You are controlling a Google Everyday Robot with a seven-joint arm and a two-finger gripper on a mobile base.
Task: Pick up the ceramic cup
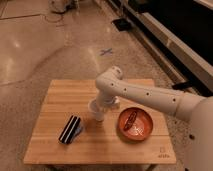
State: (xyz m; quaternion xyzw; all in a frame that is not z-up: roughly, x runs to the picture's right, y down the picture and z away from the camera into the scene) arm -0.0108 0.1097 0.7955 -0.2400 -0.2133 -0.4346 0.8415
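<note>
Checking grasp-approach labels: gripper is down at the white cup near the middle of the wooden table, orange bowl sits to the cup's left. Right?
Not quite. In the camera view the orange bowl sits to the right of the ceramic cup, not the left; the dark striped object is what lies to the left. The rest holds: the gripper is down at the cup, mid wooden table.
</note>
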